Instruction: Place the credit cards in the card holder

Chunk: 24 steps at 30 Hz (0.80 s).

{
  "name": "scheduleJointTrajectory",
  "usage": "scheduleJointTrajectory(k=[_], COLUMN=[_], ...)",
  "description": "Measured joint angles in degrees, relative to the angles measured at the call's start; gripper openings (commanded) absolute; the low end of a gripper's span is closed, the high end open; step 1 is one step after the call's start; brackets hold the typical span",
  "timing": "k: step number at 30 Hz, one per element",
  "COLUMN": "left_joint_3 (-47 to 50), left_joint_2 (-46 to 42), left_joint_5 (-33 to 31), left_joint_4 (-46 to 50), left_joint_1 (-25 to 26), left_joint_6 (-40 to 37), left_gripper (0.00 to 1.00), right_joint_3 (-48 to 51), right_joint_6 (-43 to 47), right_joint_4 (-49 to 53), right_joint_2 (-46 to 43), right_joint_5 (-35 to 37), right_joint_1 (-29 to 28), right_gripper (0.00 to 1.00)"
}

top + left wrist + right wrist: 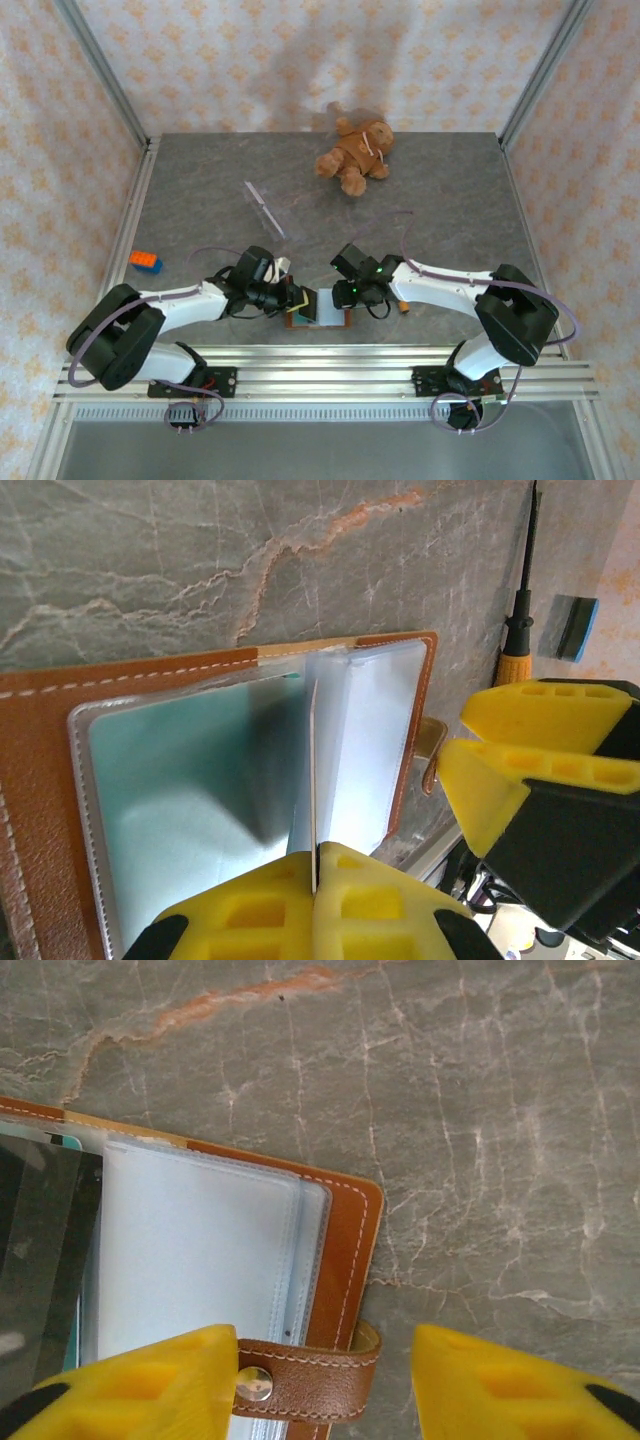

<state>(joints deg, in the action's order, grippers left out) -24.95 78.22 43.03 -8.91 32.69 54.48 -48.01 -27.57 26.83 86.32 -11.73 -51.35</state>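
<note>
The card holder [318,308] lies open near the table's front edge, brown leather [40,780] around pale grey-green pockets [190,1260]. My left gripper [314,880] is shut on a thin credit card [313,770], seen edge-on and standing upright over the pockets near the fold. My right gripper [325,1385] is open at the holder's right side. The snap-button tab [310,1380] lies between its fingers; the left finger [150,1385] touches the snap end and the right finger [510,1395] stands apart over bare table. In the top view the two grippers [290,298] [345,295] flank the holder.
A teddy bear [353,155] lies at the back. A clear plastic strip [265,208] sits mid-table and an orange-and-blue brick [145,262] at the left. A screwdriver with an orange handle [518,630] lies just right of the holder. The metal rail [320,360] runs along the front.
</note>
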Motion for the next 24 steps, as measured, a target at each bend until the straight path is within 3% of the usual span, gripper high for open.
scheduleJointTrajectory(k=[15,24], left_joint_3=[0.0,-2.3], left_joint_2=[1.3,4.7], left_joint_5=[1.7,2.8], left_joint_4=[-2.4,1.9], left_joint_1=[0.7,0.7], left_joint_6=[-1.0,-13.2], left_gripper=[0.00,0.00], right_joint_3=[-0.5,-0.4], right_joint_6=[0.9,0.9], right_joint_4=[0.7,0.4], right_joint_2=[1.5,2.2], right_joint_5=[-1.4,-1.4], right_joint_1=[0.0,0.0], right_gripper=[0.54,0.52])
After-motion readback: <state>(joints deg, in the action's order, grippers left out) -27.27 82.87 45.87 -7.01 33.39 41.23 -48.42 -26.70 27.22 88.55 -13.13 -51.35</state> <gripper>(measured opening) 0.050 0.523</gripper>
